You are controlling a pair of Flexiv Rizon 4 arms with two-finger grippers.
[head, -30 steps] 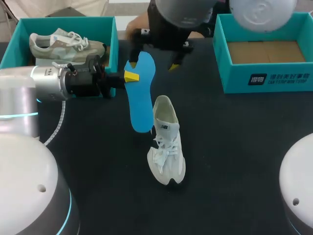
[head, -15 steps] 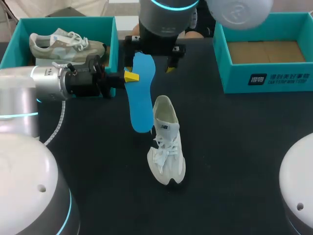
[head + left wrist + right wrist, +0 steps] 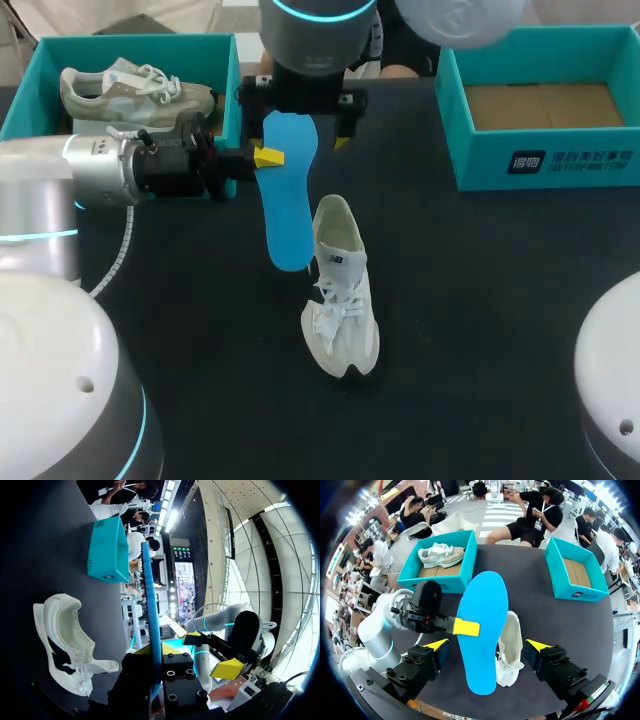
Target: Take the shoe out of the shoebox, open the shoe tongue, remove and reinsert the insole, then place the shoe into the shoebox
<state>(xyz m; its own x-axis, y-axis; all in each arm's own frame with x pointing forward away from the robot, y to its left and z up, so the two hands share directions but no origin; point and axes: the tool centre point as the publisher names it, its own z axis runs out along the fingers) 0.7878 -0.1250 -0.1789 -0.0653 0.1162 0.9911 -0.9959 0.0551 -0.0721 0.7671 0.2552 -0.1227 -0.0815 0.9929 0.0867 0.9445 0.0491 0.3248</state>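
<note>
Left gripper (image 3: 266, 157) clamped on blue insole (image 3: 285, 200); white shoe (image 3: 340, 290) just beside. Right gripper (image 3: 487, 646) spread wide, straddling insole without touching.

The left arm (image 3: 60, 170) is silver-white tubing with a glowing cyan ring and a black wrist, and a grey cable (image 3: 115, 262) loops behind the fingers. The right arm (image 3: 312, 40) is a grey drum, also cyan-ringed. The left gripper (image 3: 268, 157) and right gripper (image 3: 487, 645) have black, screw-studded blocks with yellow wedge tips.

The right pincer (image 3: 487, 645) hangs spread wide over the blue insole (image 3: 484, 600), which the left pincer (image 3: 465, 627) grips above the white shoe (image 3: 511, 640).
</note>
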